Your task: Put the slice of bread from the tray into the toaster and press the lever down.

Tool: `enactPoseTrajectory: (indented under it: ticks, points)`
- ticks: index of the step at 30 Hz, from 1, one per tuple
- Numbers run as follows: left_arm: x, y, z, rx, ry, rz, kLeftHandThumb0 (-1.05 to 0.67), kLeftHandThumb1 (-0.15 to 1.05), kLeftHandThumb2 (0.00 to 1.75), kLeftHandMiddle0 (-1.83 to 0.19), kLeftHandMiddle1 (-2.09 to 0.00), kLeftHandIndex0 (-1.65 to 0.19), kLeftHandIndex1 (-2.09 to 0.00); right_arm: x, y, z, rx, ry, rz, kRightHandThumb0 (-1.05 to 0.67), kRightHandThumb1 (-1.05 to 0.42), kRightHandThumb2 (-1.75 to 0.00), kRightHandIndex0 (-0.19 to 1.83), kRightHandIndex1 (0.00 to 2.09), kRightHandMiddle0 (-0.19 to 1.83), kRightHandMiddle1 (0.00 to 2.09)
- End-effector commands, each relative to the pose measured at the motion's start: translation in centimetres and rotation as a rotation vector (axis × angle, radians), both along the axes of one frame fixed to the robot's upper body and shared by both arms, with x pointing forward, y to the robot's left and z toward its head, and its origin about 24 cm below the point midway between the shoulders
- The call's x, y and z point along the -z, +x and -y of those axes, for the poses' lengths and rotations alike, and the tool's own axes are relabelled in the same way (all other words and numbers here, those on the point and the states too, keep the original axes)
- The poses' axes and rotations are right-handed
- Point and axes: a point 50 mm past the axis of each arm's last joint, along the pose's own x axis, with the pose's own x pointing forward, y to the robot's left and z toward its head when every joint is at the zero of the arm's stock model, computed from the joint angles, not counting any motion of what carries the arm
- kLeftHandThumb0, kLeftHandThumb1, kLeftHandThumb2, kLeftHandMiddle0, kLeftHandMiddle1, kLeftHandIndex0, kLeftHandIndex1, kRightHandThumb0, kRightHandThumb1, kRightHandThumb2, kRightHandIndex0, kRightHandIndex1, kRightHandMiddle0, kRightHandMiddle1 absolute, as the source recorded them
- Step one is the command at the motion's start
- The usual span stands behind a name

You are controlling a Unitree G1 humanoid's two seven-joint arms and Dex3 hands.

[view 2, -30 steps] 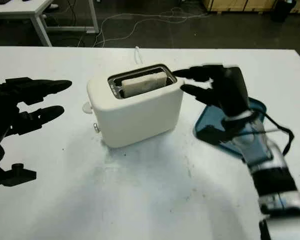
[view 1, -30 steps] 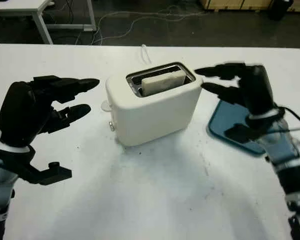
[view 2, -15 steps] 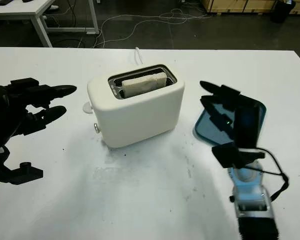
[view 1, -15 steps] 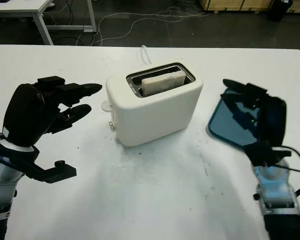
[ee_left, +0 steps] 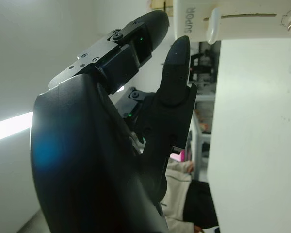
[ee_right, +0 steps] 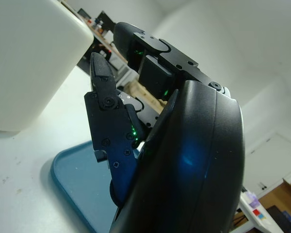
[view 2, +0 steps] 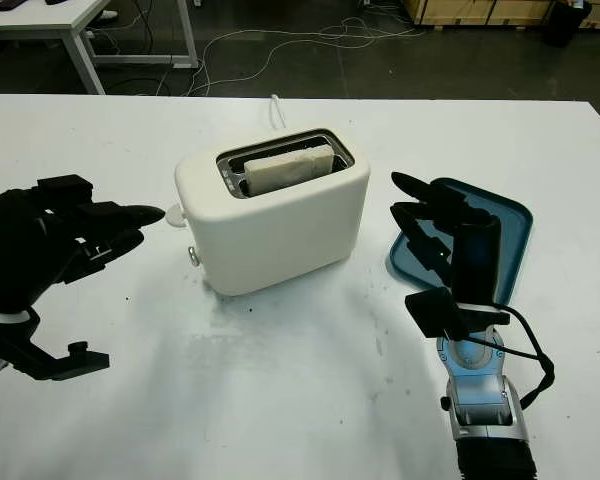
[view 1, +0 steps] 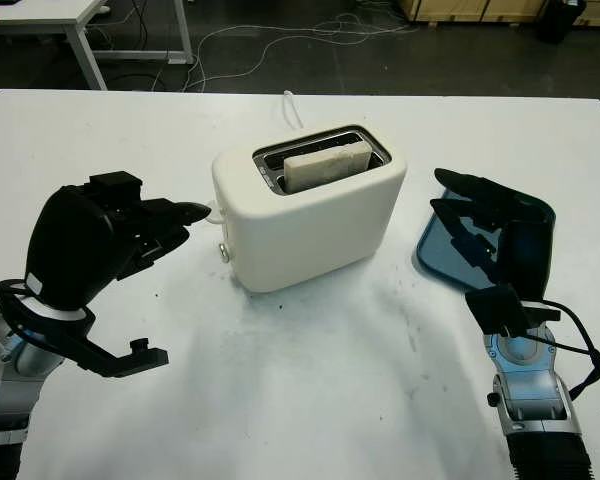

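On a scuffed white table (view 1: 310, 390), the left hand (view 1: 130, 235) points empty beside the toaster (view 1: 310, 215)'s lever (view 1: 212, 211); the right hand (view 1: 485, 225) hovers empty over a blue tray (view 2: 505, 225). The bread (view 1: 325, 165) sits in the slot. Beyond, cables (view 1: 280, 35) trail across dark floor.

A smooth, matt cream plastic shell was seen on the toaster (view 1: 310, 220), with a shiny metal rim around its slot. The bread slice (view 1: 326, 164) appeared pale and porous. The tray (view 2: 500, 230) was glossy blue plastic. Both hands (view 1: 100, 235) (view 1: 495, 230) were cased in semi-gloss black plastic. The table (view 1: 300, 380) was matt white, lightly scuffed.
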Motion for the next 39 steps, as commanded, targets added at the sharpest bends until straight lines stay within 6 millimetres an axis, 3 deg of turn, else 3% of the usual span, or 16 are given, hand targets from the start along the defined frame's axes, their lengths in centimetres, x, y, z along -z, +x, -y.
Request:
enactPoseTrajectory:
  ticks: [1,5,7,11,19,39]
  points:
    - [0.0,0.2,0.0,0.003,0.019,0.008,-0.23,0.92,0.05,-0.91,-1.63,-1.08,-0.05,-0.2,0.1,-0.1,-0.003,0.010,0.020,-0.27,-0.92,-0.14,1.07,0.26,0.96,0.00]
    - [-0.4,0.6,0.1,-0.010,0.063,0.016,-0.18,0.92,0.03,-0.91,-1.67,-1.07,-0.04,-0.2,0.1,0.0,-0.005,0.002,0.018,-0.28,-0.92,-0.15,1.08,0.25,0.96,0.00]
    - [-0.7,0.8,0.1,-0.019,0.115,0.026,-0.20,0.92,0.11,-0.92,-1.63,-1.06,-0.03,-0.2,0.1,0.0,-0.003,0.002,0.014,-0.29,-0.92,-0.14,1.09,0.26,0.96,0.00]
    - [-0.9,1.3,0.2,-0.024,0.133,0.038,-0.24,0.92,0.24,-0.95,-1.58,-1.06,-0.02,-0.2,0.1,0.1,-0.005,0.006,0.018,-0.30,-0.92,-0.13,0.86,0.80,0.96,0.00]
    - [-1.2,1.9,0.7,-0.054,0.139,0.023,-0.26,0.92,0.32,-0.93,-1.73,-1.11,-0.04,-0.1,0.0,0.2,0.000,-0.001,0.009,-0.31,-0.92,-0.15,0.98,0.43,0.96,0.00]
    - [-0.3,3.6,0.4,-0.080,0.211,-0.053,-0.24,0.92,0.27,-0.92,-1.74,-1.12,-0.05,0.2,-0.3,0.5,-0.010,0.004,0.015,-0.33,-0.92,-0.15,1.06,0.28,0.97,0.00]
